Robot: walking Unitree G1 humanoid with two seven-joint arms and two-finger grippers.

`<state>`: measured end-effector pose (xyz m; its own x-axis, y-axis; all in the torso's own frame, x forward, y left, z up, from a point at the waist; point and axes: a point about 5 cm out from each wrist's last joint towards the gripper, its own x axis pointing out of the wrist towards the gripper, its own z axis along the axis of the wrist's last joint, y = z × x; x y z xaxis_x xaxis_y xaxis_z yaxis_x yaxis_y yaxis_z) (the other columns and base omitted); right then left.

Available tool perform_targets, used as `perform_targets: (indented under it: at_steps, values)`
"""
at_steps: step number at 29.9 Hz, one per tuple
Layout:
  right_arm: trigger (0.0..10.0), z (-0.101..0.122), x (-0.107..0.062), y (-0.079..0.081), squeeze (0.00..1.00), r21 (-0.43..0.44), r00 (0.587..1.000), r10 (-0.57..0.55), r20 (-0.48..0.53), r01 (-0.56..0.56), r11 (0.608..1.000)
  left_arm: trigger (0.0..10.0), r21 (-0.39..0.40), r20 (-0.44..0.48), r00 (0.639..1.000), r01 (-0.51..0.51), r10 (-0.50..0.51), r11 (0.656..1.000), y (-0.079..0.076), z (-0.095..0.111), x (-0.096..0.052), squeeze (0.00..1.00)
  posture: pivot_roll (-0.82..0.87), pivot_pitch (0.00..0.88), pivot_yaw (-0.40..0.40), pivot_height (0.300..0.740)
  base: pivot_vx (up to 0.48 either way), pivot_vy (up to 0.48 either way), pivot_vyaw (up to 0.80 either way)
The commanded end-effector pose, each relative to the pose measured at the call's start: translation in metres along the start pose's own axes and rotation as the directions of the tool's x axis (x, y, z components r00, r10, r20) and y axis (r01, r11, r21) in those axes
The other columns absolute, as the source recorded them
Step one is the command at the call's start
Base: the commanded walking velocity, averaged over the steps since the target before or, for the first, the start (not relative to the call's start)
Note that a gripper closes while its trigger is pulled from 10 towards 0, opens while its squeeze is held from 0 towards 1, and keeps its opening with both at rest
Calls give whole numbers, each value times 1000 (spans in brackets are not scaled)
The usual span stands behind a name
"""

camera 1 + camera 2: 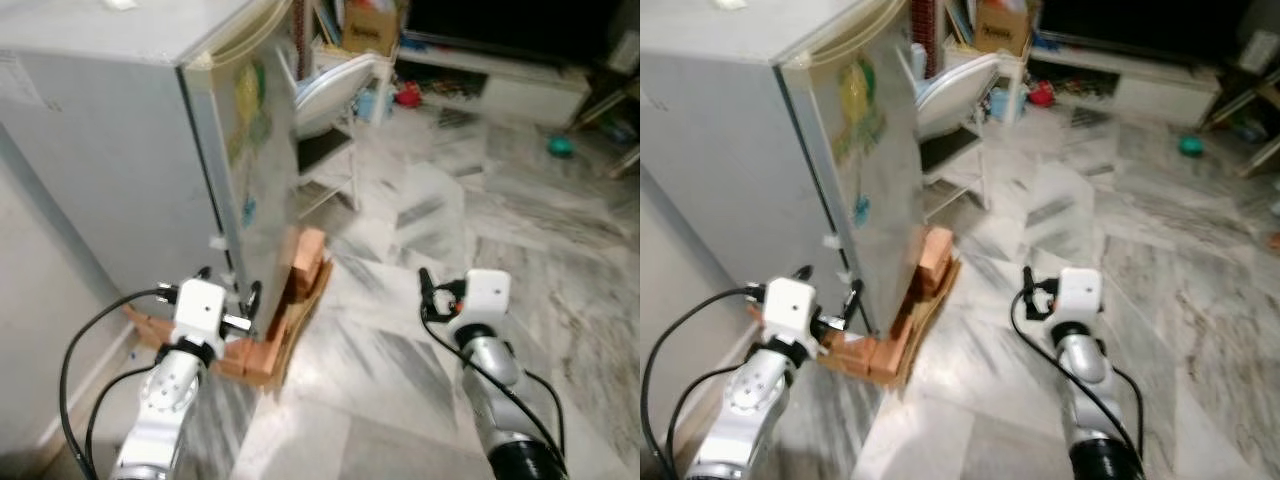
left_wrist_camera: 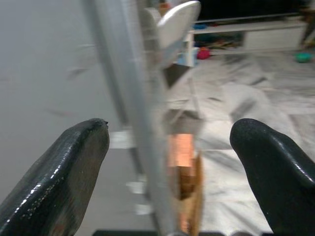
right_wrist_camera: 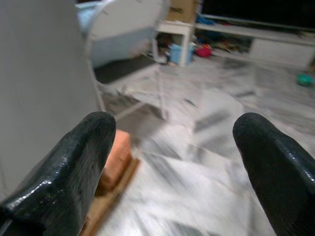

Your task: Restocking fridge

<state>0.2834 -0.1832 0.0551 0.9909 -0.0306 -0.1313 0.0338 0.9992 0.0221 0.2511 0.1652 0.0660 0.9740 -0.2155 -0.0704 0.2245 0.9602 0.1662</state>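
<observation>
Because the tall grey metal fridge [image 1: 150,150] stood shut on red bricks [image 1: 300,270], I held my left gripper [image 1: 228,292] spread wide at its door corner, my right gripper [image 3: 172,162] likewise splayed and empty over the floor.

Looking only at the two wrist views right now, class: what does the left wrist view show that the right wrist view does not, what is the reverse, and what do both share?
Left wrist view alone: the fridge's corner edge running between the open left gripper's fingers, close up.
Right wrist view alone: mostly open marble floor, seen between the open right gripper's fingers, with more bare floor ahead.
Both: the grey fridge side, the orange bricks under it, the white chair and the low white shelf at the back.
</observation>
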Motion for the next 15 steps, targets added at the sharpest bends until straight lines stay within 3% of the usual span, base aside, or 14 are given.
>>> perform_targets:
  at_steps: [1, 3, 14, 15]
  values:
    - [10000, 2, 1, 8, 0, 8, 1000, 20, 5, -20, 1000, 10000, 4, -15, 1000, -13, 13, 1000, 5, -2, -2, 0, 60, 0, -49, 740, 311, 0, 0]
    - [10000, 2, 1, 8, 0, 7, 1000, 21, 5, -21, 1000, 10000, 2, -26, 999, -22, 22, 1000, 5, -4, -2, 0, 60, 0, -50, 740, 304, 0, 0]
    - [10000, 1, 1, 8, 0, 2, 1000, 25, -12, -25, 1000, 10000, -17, -36, 999, -38, 38, 999, 13, -5, 2, 0, 53, 0, -54, 740, 0, 0, 0]
    - [10000, 1, 2, 8, 0, 3, 1000, 26, -12, -26, 1000, 10000, -20, -35, 999, -35, 35, 999, 13, -5, 3, 0, 53, 0, -54, 740, 0, 0, -800]
